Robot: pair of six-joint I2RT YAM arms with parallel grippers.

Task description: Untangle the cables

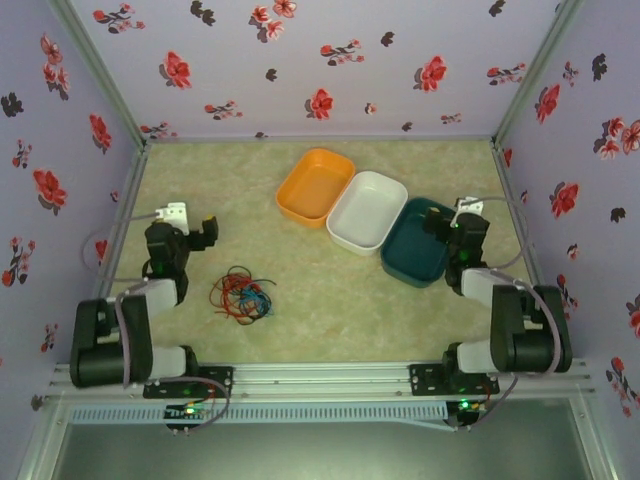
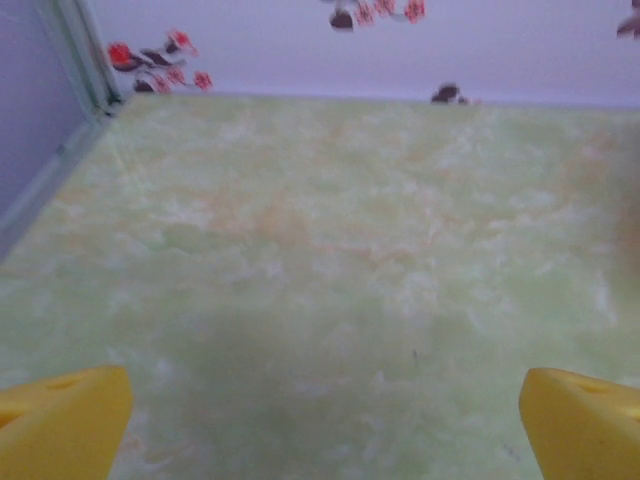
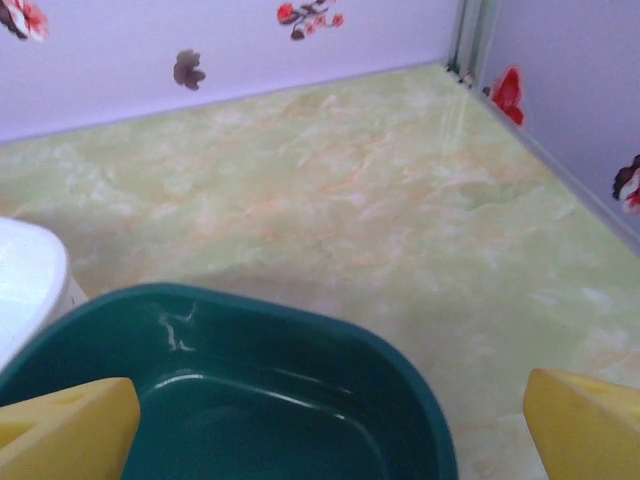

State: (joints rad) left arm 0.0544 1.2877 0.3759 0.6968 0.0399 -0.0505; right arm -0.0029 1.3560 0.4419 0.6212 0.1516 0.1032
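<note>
Cables [image 1: 243, 295] lie tangled in top view; right wrist view shows teal bin [image 3: 250, 330].

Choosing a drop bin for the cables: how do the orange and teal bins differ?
The orange bin ends the row on the left, the teal bin on the right. No gripper is over the orange bin; the open right gripper hangs above the teal bin. Both are empty.
</note>
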